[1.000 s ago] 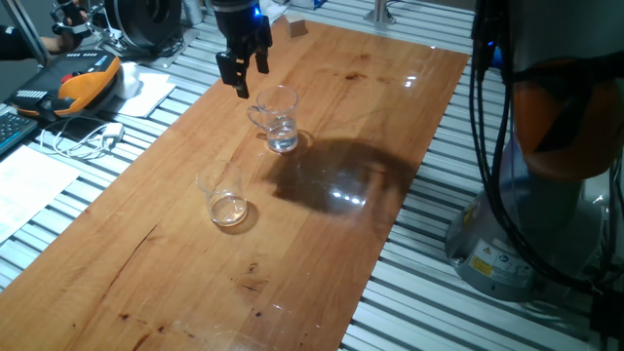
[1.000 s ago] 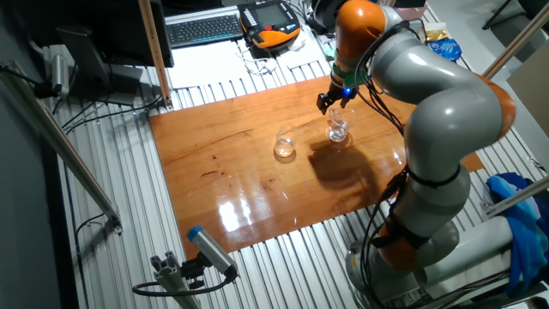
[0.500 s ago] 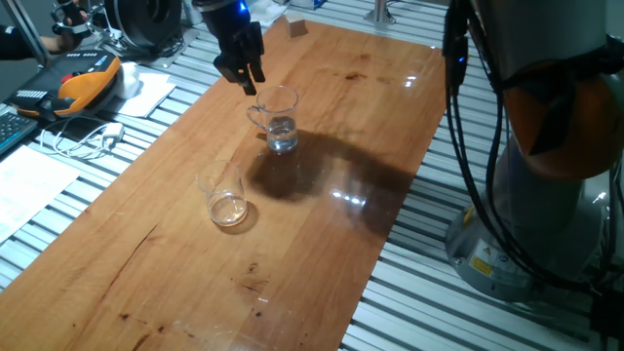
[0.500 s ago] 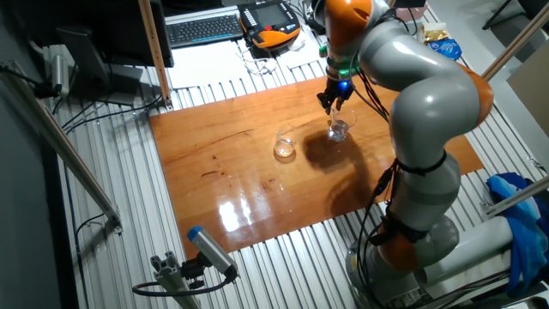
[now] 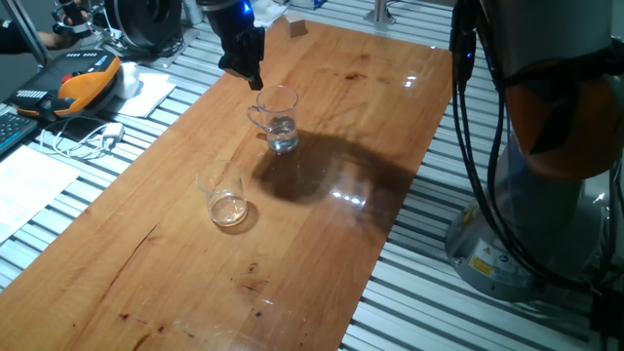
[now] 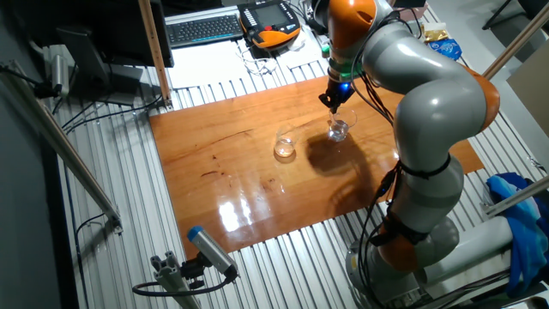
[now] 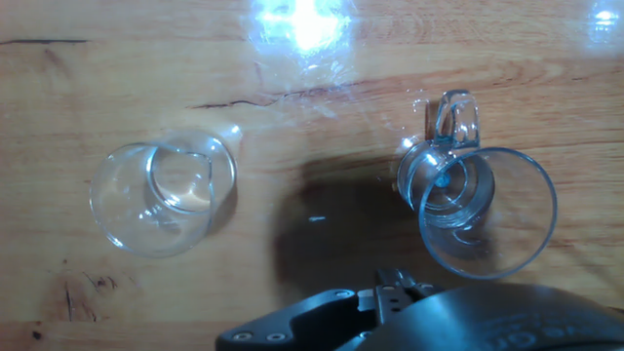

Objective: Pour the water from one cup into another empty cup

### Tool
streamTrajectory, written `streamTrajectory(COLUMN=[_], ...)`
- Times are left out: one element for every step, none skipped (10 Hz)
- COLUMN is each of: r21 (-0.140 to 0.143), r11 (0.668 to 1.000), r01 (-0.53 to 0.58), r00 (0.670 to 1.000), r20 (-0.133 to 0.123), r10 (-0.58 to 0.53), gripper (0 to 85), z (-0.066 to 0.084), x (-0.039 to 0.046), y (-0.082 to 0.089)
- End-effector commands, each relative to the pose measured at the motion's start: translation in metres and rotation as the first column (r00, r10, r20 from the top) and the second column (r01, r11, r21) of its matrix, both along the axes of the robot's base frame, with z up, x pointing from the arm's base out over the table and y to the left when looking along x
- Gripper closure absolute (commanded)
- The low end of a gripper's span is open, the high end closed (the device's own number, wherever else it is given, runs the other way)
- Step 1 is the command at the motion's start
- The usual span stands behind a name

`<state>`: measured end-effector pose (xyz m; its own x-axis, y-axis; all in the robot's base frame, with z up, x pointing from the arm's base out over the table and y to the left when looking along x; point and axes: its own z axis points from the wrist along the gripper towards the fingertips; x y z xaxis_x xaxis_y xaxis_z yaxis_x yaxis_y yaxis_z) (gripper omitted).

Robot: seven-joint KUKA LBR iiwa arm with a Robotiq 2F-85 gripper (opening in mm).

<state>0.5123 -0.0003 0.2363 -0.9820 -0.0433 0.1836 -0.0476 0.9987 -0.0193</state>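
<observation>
Two clear glasses stand apart on a long wooden table [image 5: 341, 127] as the grey-and-orange KUKA arm [image 6: 429, 112] leans over it. Its gripper [image 5: 249, 76] hangs just above the handled mug [image 5: 277, 119], at about 10 o'clock from the mug's rim in one fixed view and not touching it; the fingers are almost pressed together. A little water [image 5: 284, 139] sits in the mug's base. The handleless tumbler [image 5: 224, 195] stands upright at roughly 7 o'clock from the mug. Seen from the hand, the tumbler [image 7: 164, 192] lies at 9 o'clock of the mug [image 7: 473, 200], whose handle points to 12 o'clock.
</observation>
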Motion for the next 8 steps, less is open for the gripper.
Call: streamTrajectory(r21=[0.000, 0.005, 0.009, 0.009, 0.009, 0.011, 0.011, 0.009], r11=[1.000, 1.000, 1.000, 1.000, 1.000, 1.000, 1.000, 1.000], r01=[-0.001, -0.003, -0.013, -0.015, -0.018, -0.025, -0.025, -0.013], r00=[1.000, 1.000, 1.000, 1.000, 1.000, 1.000, 1.000, 1.000], r20=[0.001, 0.001, 0.000, 0.000, 0.000, -0.001, -0.001, 0.001], r10=[0.001, 0.003, 0.013, 0.015, 0.018, 0.025, 0.025, 0.013], gripper=[85.0, 85.0, 85.0, 85.0, 85.0, 85.0, 85.0, 85.0], z=[0.0000, 0.0000, 0.0000, 0.0000, 0.0000, 0.0000, -0.0001, 0.0000], x=[-0.0001, -0.0002, -0.0002, -0.0002, -0.0002, -0.0003, -0.0003, -0.0003], y=[0.0000, -0.0003, -0.0003, -0.0003, -0.0003, -0.0002, -0.0003, -0.0003])
